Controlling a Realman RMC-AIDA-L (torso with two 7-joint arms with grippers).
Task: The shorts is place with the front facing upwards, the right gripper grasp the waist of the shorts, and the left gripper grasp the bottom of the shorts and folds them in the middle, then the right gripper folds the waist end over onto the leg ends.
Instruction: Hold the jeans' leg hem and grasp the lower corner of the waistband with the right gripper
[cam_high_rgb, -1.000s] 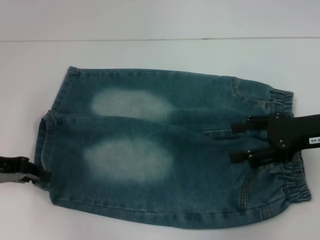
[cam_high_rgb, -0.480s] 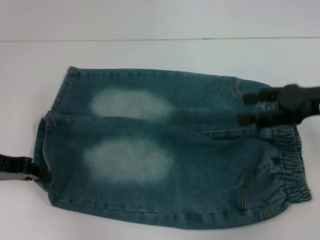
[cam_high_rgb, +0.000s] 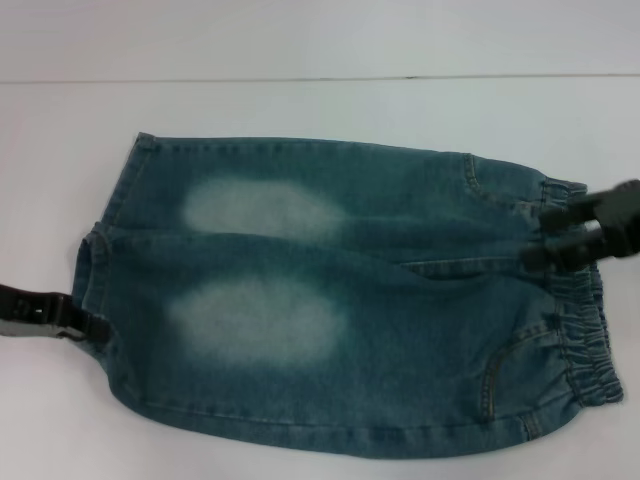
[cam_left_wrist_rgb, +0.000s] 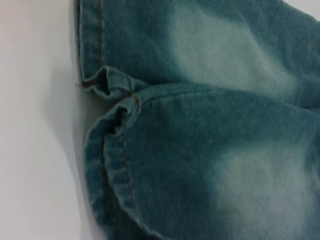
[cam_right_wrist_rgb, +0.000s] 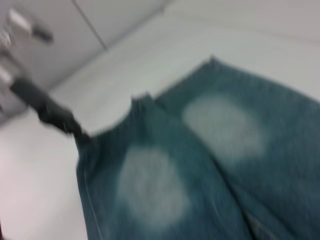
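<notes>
Two black claws flank the blue-green denim shorts (cam_high_rgb: 330, 305) spread flat on the white table (cam_high_rgb: 300, 110). Left gripper (cam_high_rgb: 85, 325) meets the leg hem, grip indeterminate. Right gripper (cam_high_rgb: 535, 238), fingers parted, hovers at the ruffled waistband (cam_high_rgb: 585, 350), apparently positioning to grasp.

shorts (cam_high_rgb: 330, 300): matt denim cloth, faded pale patches | waistband (cam_high_rgb: 585, 340): crinkled, gathered | table (cam_high_rgb: 300, 110): smooth, white, matt

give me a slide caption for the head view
Denim shorts lie flat on a white table; the left gripper meets the leg hem, the right gripper hovers at the waistband.
</notes>
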